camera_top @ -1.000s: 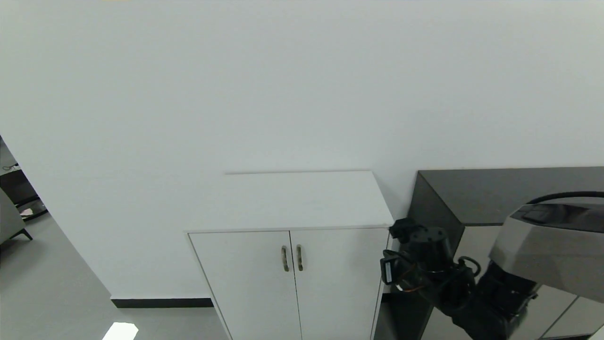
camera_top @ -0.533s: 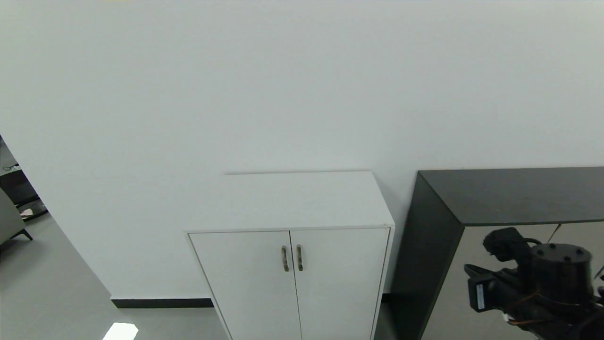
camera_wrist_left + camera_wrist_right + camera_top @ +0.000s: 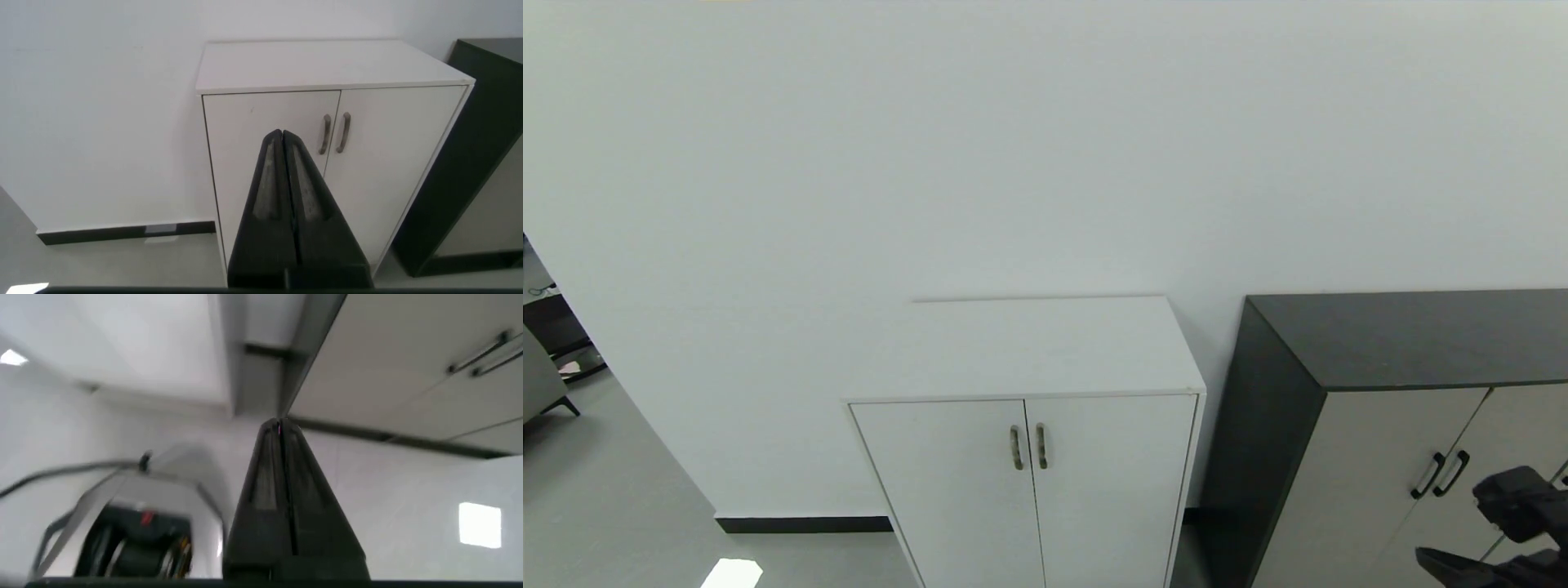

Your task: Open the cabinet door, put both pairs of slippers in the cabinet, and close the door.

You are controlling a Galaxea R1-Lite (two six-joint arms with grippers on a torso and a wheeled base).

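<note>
Withdrawn from the right edge of the white cabinet (image 3: 1029,351), the right arm (image 3: 1515,523) now sits low in front of the dark cabinet (image 3: 1380,335). The right jaws are pressed together and hold nothing; that cabinet's grey doors (image 3: 409,359) lie near their tips. The left jaws are likewise closed tight and empty. The white cabinet stands straight ahead of them and apart, both doors shut, its paired handles (image 3: 334,133) just past the tips. Only a narrow gap parts the two cabinets. Bare floor (image 3: 605,523) opens on the white cabinet's other side.
</note>
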